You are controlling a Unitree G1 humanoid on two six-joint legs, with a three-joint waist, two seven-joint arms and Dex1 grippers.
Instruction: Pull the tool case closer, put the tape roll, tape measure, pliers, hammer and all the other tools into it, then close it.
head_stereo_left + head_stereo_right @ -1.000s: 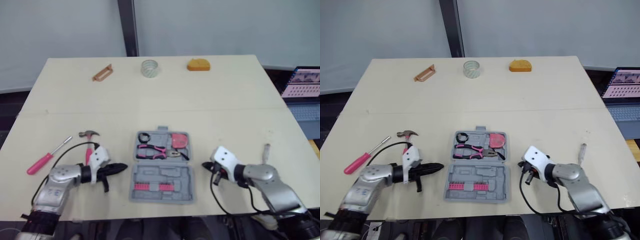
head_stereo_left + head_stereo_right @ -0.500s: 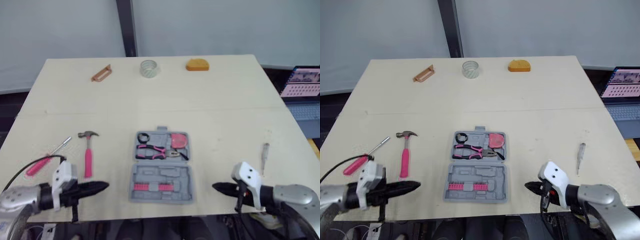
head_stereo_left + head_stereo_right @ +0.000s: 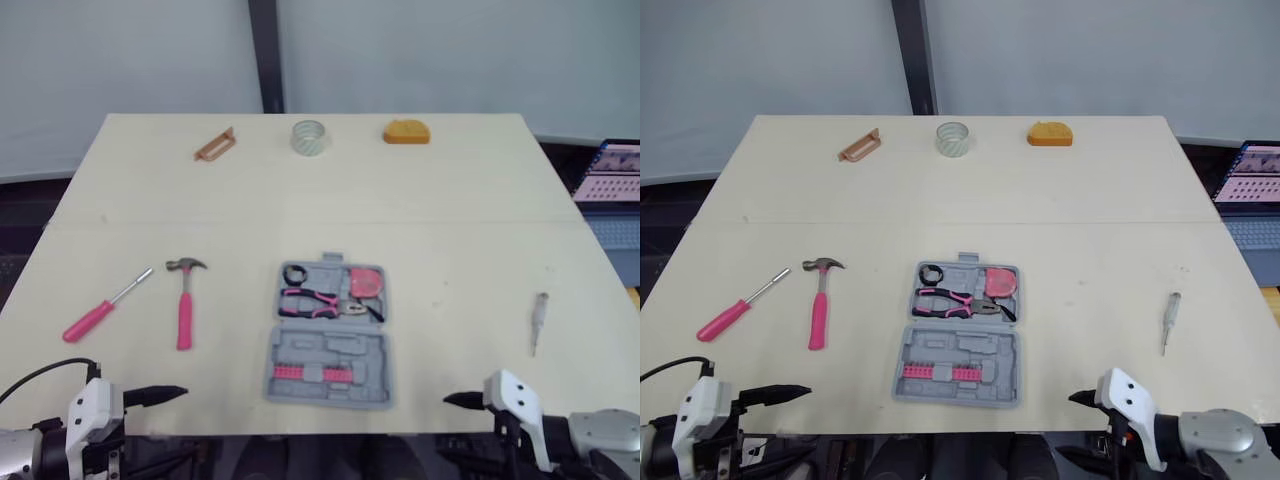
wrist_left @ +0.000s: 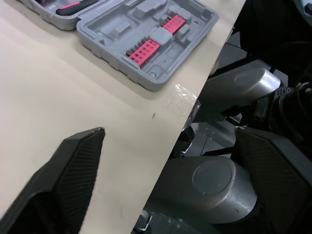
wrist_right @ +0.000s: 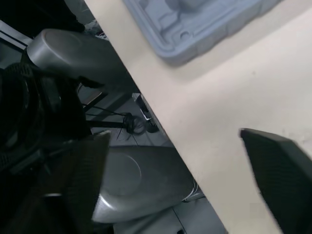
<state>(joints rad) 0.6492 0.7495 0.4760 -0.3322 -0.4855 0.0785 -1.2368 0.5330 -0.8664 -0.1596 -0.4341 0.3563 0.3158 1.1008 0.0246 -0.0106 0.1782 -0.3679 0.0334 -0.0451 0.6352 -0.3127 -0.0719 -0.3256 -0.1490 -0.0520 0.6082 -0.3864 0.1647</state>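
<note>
Tool case [image 3: 328, 335] lies open on the desk [image 3: 450, 240], near its front edge. Both end effectors, left [image 3: 170, 392] and right [image 3: 452, 399], hover open at that edge. Risk: reaching the far tape roll [image 3: 309, 137] could nudge it off.

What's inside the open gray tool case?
Pink-handled pliers, a small black ring, a pink rounded item and a pink bit rack sit in the tool case. Anything beneath them is hidden.
</note>
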